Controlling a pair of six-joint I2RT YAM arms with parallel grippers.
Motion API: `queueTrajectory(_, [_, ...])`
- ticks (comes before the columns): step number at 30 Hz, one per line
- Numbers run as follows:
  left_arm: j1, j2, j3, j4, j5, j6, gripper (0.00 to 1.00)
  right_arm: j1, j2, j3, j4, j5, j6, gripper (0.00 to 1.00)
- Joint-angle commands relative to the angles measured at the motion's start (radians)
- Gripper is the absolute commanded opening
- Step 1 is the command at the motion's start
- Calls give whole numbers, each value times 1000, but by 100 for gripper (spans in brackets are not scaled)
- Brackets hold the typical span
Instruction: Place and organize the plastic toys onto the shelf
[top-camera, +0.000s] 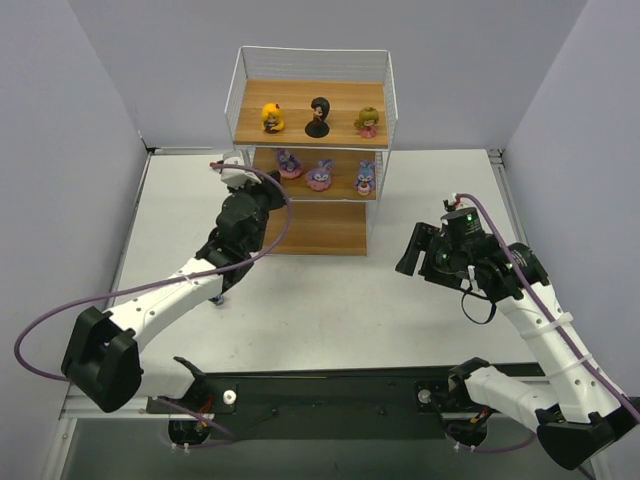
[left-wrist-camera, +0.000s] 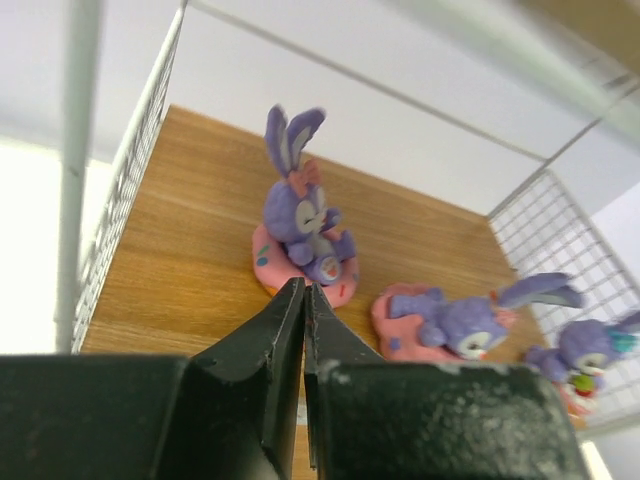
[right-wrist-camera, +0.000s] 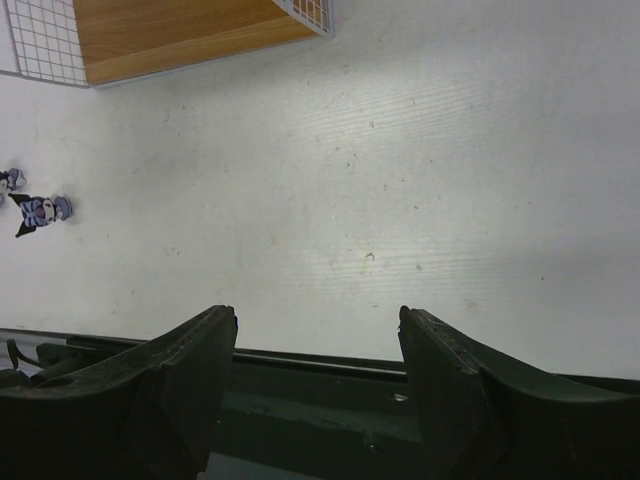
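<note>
Nearest us, our right gripper (right-wrist-camera: 318, 320) hangs with jaws apart over the white table (right-wrist-camera: 400, 150), holding nothing. A small dark figure (right-wrist-camera: 40, 210) stands on the table. Farther on, our left gripper (left-wrist-camera: 303, 290) — fingers pressed together, empty — points at an upright purple bunny (left-wrist-camera: 300, 225) on the middle board of the shelf (top-camera: 330, 232). Three dolls (top-camera: 319, 116) stand on top.

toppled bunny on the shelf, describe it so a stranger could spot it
Start at the white wire shelf, middle board. Between the left bunny and right bunny is the centre bunny, purple on a pink base like them. Only it lies on its side.
</note>
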Motion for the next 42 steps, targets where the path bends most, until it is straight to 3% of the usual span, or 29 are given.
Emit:
queueTrajectory(1, [-2,-111,6,-31,67,27,15,27,-18,-1,71,-2,-36,67])
queueTrajectory(10, [4,-318,-15,-289,100,25,22,226,38,54,275,147,-113,66])
queueTrajectory(15, [35,-398,11,-585,84,-45,31,266,120,135,397,172,-218,68])
queueTrajectory(19, [61,-467,26,-760,129,-77,46,310,186,201,502,180,-350,73])
queueTrajectory(20, [66,-480,23,-812,141,-79,56,341,212,215,520,189,-379,75])
queueTrajectory(22, [72,-512,26,-873,186,-68,65,376,234,236,583,201,-476,76])
queueTrajectory(27, [87,-562,48,-1083,238,-47,88,543,318,264,707,324,-636,81])
queueTrajectory(32, [95,-637,51,-1274,158,-25,89,640,422,272,856,432,-813,81])
queueTrajectory(42, [110,-828,-132,-1254,239,-21,89,666,645,356,1088,589,-978,75])
